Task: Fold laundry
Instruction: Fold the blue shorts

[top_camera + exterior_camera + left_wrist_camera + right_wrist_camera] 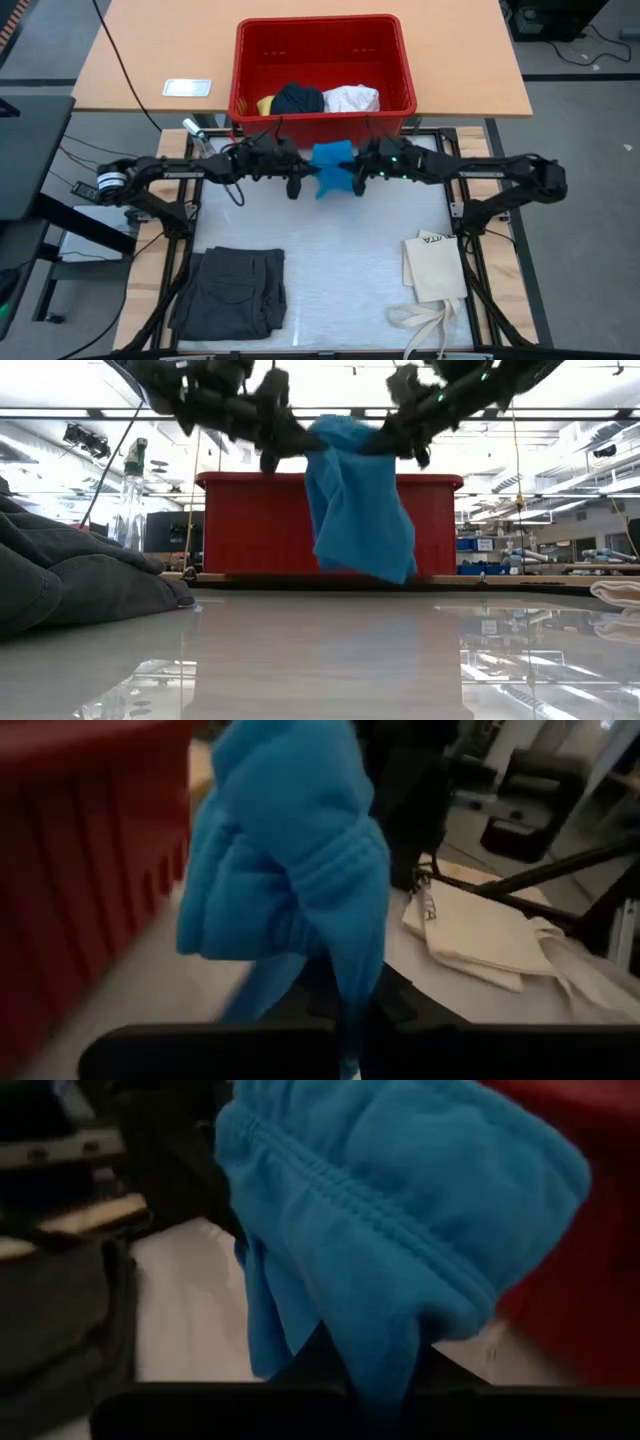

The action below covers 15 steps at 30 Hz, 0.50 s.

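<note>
The bright blue garment (pixel 331 168) hangs in the air between the two grippers, just in front of the red basket (pixel 322 115) and clear above the table (pixel 340 270), with its lower part drooping down freely. The left gripper (pixel 303 183) is clamped on its one edge and the right gripper (pixel 355 180) on the opposite edge (both fingers pairs pressed together on the cloth). The dark grey shorts (pixel 232 290) lie folded on the table's near left part, well apart from both grippers, and navy, white and yellow pieces rest inside the basket.

One blue garment (pixel 332 167), one grey shorts (pixel 232 290), three cloth pieces in one red basket (pixel 322 62), one tote bag (pixel 435 265), two grippers.
</note>
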Each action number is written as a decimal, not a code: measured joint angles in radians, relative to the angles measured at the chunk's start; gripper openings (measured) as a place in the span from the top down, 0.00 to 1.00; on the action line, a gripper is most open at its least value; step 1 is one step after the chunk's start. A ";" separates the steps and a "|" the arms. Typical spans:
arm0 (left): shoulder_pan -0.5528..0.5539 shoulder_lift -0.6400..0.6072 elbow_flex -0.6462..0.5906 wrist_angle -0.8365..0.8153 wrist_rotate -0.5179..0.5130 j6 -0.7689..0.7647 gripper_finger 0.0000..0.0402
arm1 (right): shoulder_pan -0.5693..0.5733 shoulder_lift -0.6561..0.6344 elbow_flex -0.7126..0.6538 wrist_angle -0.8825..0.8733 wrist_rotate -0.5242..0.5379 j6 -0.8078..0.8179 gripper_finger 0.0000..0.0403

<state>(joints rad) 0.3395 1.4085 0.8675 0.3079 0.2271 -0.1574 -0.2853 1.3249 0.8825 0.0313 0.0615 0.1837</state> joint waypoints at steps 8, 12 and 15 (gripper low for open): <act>-0.181 0.093 0.020 -0.228 -0.095 0.058 0.98 | 0.184 0.096 -0.029 -0.126 0.051 0.019 0.96; -0.298 0.198 0.020 -0.227 -0.115 0.033 0.98 | 0.324 0.193 -0.079 -0.092 0.096 0.196 0.96; -0.365 0.240 0.021 -0.200 -0.146 -0.032 0.98 | 0.422 0.224 -0.083 -0.094 0.167 0.284 0.96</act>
<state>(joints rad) -0.0254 1.6481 0.8886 0.1082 0.0807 -0.1891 0.1363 1.5486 0.7994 -0.0628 0.2284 0.4679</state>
